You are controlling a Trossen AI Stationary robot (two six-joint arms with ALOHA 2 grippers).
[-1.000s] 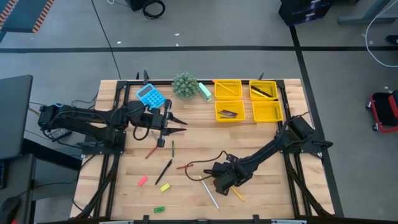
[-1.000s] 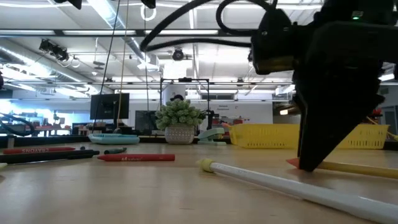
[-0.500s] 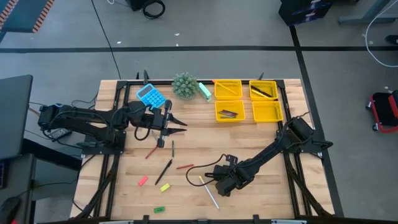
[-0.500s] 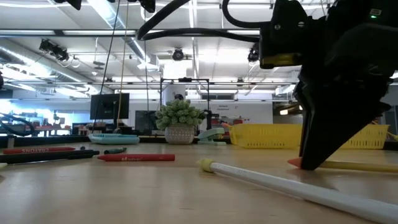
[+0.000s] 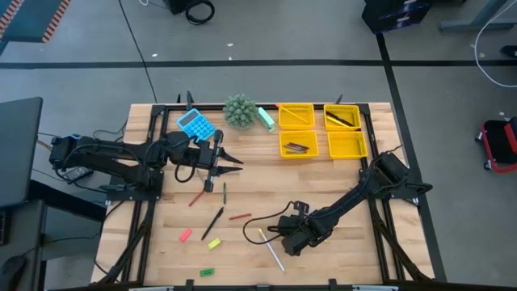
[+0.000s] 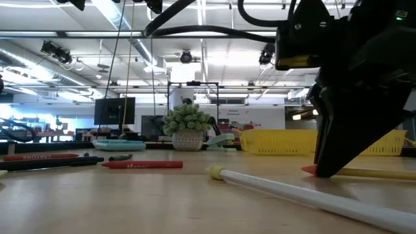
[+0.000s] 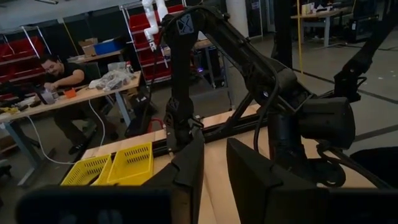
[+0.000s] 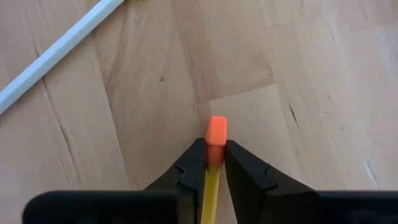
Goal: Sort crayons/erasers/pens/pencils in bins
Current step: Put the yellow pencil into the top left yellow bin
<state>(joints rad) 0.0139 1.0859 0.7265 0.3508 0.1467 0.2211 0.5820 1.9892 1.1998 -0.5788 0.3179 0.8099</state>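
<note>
The right hand [image 8: 211, 163] is pinching a yellow pencil [image 8: 211, 182] with an orange eraser tip; the left hand [image 7: 214, 177] is hanging slightly parted, empty.

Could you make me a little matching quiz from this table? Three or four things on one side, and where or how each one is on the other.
Things:
1. yellow pencil
2. white pencil
3. calculator
4. plant

Places or states:
A. lying free on the table beside the right hand
B. blue, near the left hand
C. pinched in the right hand, orange eraser tip poking out
D. standing left of the bins

Pairs: 1-C, 2-A, 3-B, 4-D
</note>
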